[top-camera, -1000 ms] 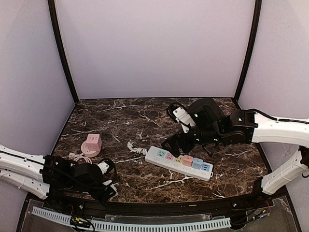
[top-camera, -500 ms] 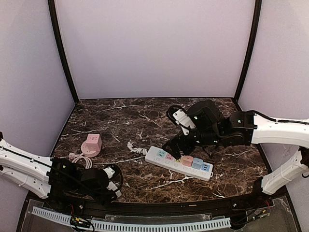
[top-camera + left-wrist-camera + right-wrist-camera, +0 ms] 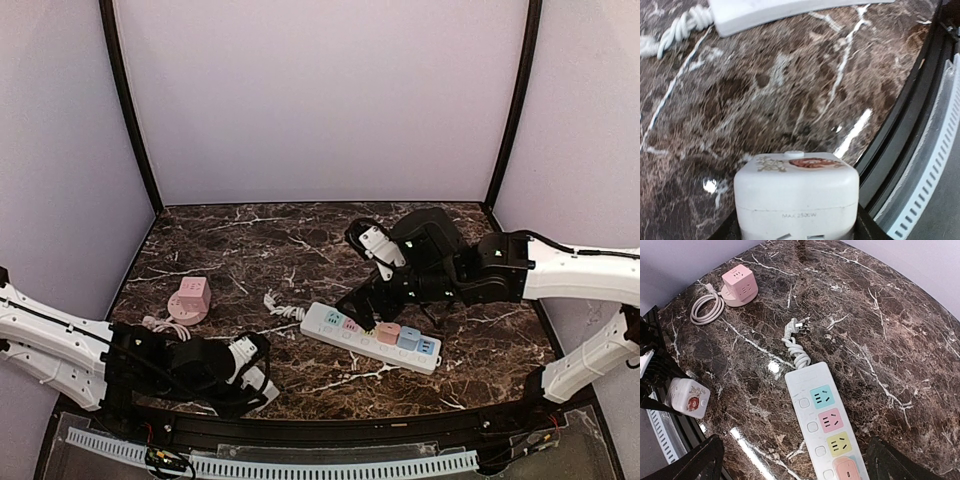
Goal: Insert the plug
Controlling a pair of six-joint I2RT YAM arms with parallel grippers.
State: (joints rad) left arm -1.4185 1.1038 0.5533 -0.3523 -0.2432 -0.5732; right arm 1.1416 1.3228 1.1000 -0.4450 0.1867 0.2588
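The left hand (image 3: 252,368) pinches a white plug adapter (image 3: 796,185) between its dark fingers, low over the front edge of the marble desk (image 3: 250,240) and well apart from the white power strip (image 3: 372,337). The right hand (image 3: 368,297) hangs spread wide above the strip's near end, by its coloured sockets. A pink cube socket (image 3: 738,282) with a coiled cord sits at the desk's left side.

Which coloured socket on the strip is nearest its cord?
The teal square socket on the white power strip, first after the coiled cable; the pink socket comes next.
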